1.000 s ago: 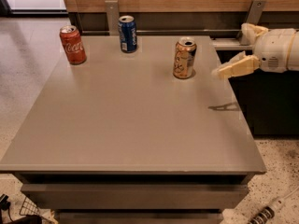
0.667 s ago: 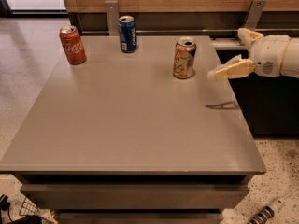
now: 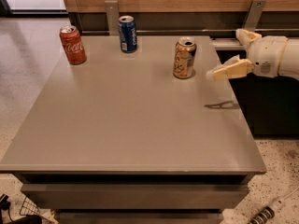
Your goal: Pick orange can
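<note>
The orange can [image 3: 184,58] stands upright on the grey table [image 3: 126,120], toward its back right; it is pale orange with cream patches, dark squiggles and a silver top. My gripper [image 3: 224,54] comes in from the right edge of the view, just right of the can and at about its height, not touching it. Its cream fingers are spread apart: one fingertip [image 3: 216,73] points at the can, the other finger [image 3: 244,34] sits farther back and higher. The gripper is open and empty.
A red Coca-Cola can [image 3: 73,45] stands at the table's back left and a blue can [image 3: 127,34] at the back middle. A wooden wall with a metal rail and brackets [image 3: 111,14] runs behind the table. A dark cabinet stands to the right.
My gripper has moved a little to the left, closer to the orange can. The cans have not moved.
</note>
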